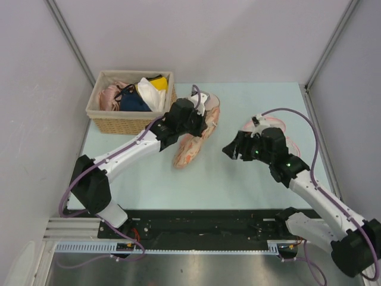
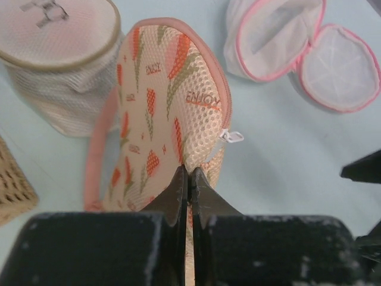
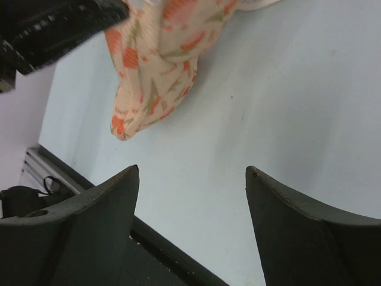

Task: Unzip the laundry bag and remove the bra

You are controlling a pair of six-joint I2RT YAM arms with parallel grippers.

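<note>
The laundry bag (image 1: 190, 149) is a cream-peach pouch with orange-red prints and a pink zipper edge, held up above mid-table. In the left wrist view the laundry bag (image 2: 172, 95) stands on edge, with a white zipper pull (image 2: 233, 137) on its right rim. My left gripper (image 1: 206, 126) is shut on the bag's fabric edge, fingertips pinched together (image 2: 190, 174). My right gripper (image 1: 231, 150) is open and empty, to the right of the bag and above bare table (image 3: 191, 173). The bag's lower end (image 3: 161, 59) shows in the right wrist view. The bra is hidden.
A wicker basket (image 1: 119, 122) with pink, navy and yellow-white garments stands at the back left. A cylindrical white mesh bag (image 2: 59, 65) sits behind the pouch. A round white mesh bag with pink rim (image 2: 297, 47) lies open at right, behind my right gripper (image 1: 268, 124).
</note>
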